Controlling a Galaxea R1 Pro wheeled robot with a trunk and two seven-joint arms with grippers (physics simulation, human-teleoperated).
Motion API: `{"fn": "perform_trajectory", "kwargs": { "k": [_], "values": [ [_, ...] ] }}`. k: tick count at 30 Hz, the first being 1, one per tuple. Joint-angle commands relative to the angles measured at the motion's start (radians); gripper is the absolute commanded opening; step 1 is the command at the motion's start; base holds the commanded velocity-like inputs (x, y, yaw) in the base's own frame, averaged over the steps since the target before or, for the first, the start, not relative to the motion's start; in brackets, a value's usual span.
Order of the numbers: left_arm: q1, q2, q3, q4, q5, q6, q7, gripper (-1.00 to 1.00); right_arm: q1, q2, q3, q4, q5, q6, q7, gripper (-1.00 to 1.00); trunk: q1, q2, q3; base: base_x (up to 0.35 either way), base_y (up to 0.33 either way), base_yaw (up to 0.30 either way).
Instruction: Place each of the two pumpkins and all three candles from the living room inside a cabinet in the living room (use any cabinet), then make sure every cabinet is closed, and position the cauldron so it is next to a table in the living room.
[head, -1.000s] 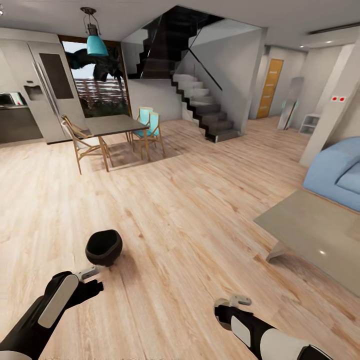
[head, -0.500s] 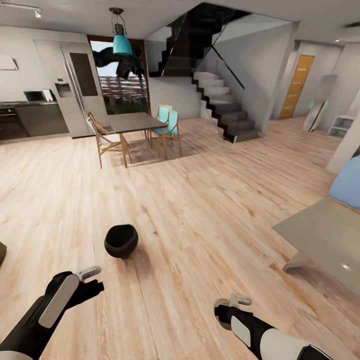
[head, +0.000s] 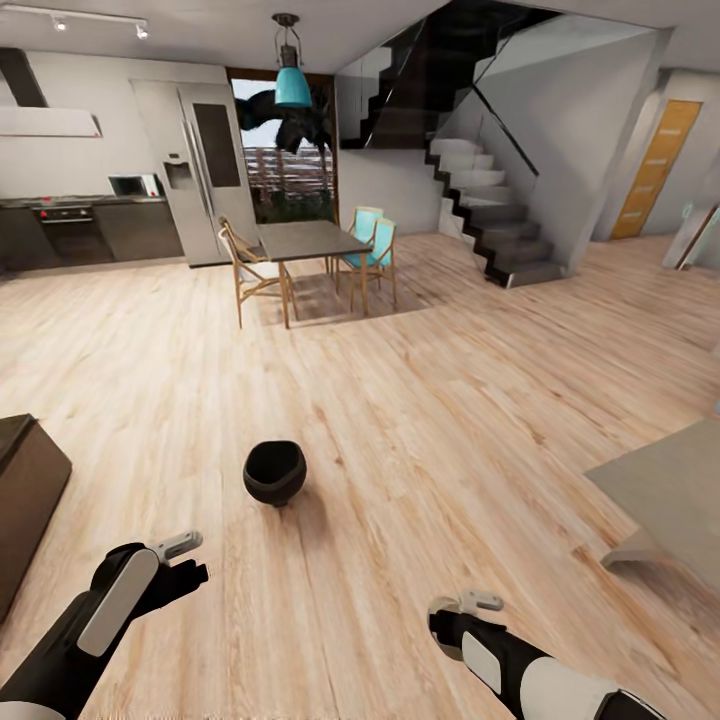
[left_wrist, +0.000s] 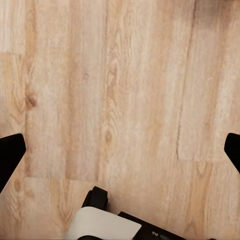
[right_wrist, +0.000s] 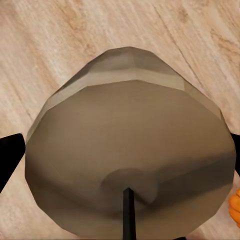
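The cauldron (head: 274, 472) stands alone on the wooden floor (head: 420, 420), ahead of both arms and well apart from the low tabletop (head: 665, 485). It looks rigid, round-bellied and probably weighty; its open rim seems the surest hold. The left gripper (left_wrist: 120, 150) is spread wide over bare boards. The right gripper (right_wrist: 120, 145) holds a candle (right_wrist: 132, 140) between its fingers.

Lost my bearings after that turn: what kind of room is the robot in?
Likely an open-plan home: a dining table with chairs, a kitchen with a fridge behind it, a staircase, and the black cauldron on the wood floor.
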Motion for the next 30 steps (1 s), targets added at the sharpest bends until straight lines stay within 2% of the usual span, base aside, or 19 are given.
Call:
{"fn": "perform_trajectory", "kwargs": {
  "k": [1, 18, 25, 30],
  "values": [
    [-0.001, 0.001, -0.003, -0.001, 0.01, 0.0, 0.01, 1.0, 0.0, 0.0, 0.009, -0.003, -0.005, 0.005, -0.007, -1.0, -0.004, 0.007, 0.001, 0.0, 0.0, 0.242],
    [-0.001, -0.002, -0.006, -0.001, 0.001, -0.001, 0.012, 1.0, 0.0, -0.002, 0.009, -0.003, -0.011, 0.005, -0.007, -1.0, -0.069, 0.126, 0.04, 0.0, 0.0, 0.24],
    [-0.001, -0.002, -0.008, -0.001, 0.001, 0.002, 0.012, 1.0, 0.0, -0.001, 0.009, -0.004, -0.008, 0.005, -0.007, -1.0, -0.096, 0.175, 0.058, 0.0, 0.0, 0.143],
    [-0.001, -0.003, -0.007, -0.002, 0.001, 0.002, 0.011, 1.0, 0.0, 0.0, 0.009, -0.004, -0.005, 0.005, -0.007, -1.0, -0.096, 0.175, 0.058, 0.0, 0.0, 0.013]
  ]
}}
